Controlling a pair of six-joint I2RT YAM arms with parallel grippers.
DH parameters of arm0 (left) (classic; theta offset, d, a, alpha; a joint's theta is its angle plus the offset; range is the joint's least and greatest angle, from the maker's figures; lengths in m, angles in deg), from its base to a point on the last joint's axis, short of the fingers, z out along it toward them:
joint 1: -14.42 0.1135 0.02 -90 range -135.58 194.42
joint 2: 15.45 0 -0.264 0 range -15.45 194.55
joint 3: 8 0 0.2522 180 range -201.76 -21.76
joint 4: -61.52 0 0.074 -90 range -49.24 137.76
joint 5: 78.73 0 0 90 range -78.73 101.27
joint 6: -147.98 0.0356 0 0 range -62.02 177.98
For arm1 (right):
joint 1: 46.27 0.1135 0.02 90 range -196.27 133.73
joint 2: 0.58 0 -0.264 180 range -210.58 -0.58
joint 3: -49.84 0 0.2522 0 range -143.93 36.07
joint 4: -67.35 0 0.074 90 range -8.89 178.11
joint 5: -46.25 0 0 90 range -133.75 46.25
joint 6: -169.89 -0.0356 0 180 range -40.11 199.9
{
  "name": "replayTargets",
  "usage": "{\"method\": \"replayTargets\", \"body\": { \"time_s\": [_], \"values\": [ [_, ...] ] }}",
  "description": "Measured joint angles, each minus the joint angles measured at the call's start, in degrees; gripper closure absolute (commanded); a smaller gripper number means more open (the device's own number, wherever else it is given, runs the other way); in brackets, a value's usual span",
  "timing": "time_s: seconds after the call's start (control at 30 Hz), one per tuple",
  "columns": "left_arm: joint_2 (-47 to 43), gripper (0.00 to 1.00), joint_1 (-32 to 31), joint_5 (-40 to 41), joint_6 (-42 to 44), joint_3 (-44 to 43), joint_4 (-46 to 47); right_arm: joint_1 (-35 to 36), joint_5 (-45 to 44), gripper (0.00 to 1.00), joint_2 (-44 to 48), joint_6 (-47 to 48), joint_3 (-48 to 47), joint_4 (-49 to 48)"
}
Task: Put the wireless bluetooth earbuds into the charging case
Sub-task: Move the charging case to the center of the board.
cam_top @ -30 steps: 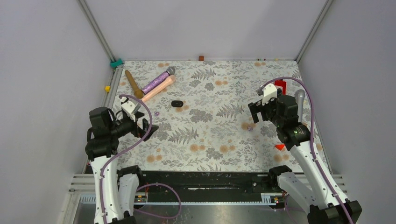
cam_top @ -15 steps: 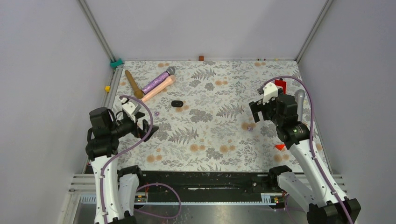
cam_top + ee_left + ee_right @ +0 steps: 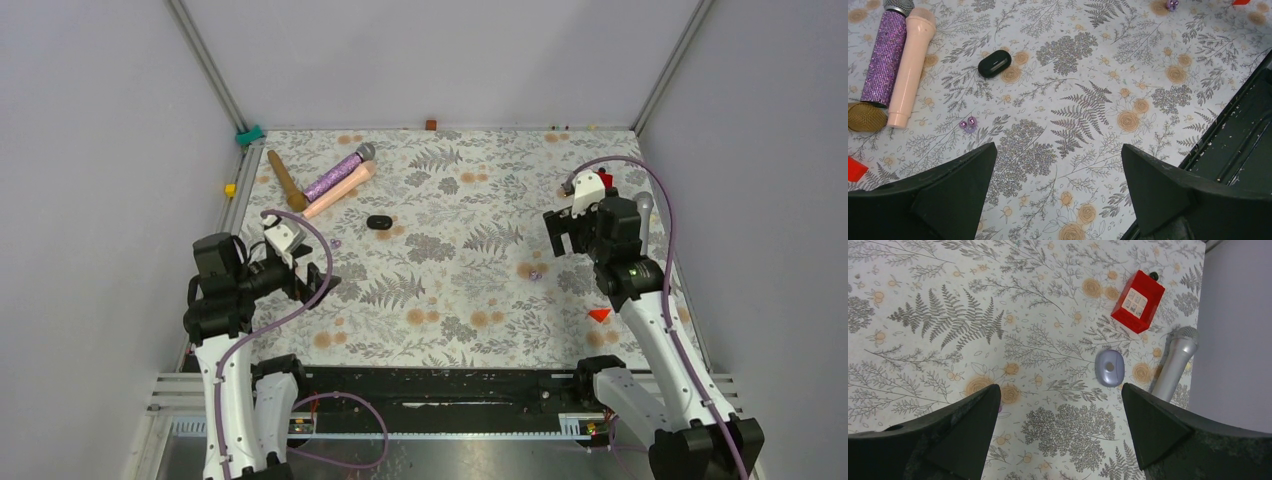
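1. My right arm has shifted a little since a second ago: it has drawn toward the right wall, so it now hides most of the red box (image 3: 1138,301) from overhead.
2. My left gripper (image 3: 322,275) hangs over the floral tablecloth (image 3: 450,300) near its left edge, jaws spread wide and empty.
3. Just ahead of it, one purple earbud lies on the cloth.
4. Beyond it lie a gold-headed microphone (image 3: 285,180), then a purple glitter microphone (image 3: 885,57) touching a pink microphone (image 3: 910,67).
5. A black oval case (image 3: 994,63) sits just right of those microphones.
6. One more purple earbud (image 3: 535,274) lies on the cloth, near my right gripper (image 3: 563,235).
7. That gripper also stands fully spread, holding nothing.
8. Below it lies a lavender oval case (image 3: 1109,368), with the red box beyond it and a silver microphone (image 3: 1175,362) by the right wall.
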Motion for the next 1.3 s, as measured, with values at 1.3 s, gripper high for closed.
{"method": "replayTargets", "body": {
  "time_s": [1.3],
  "values": [
    [-0.24, 0.01, 2.23, -3.74, 2.78, 0.0, -2.56, -24.2, 10.49, 0.01, -50.66, -4.39, -31.98, 21.16]
  ]
}}
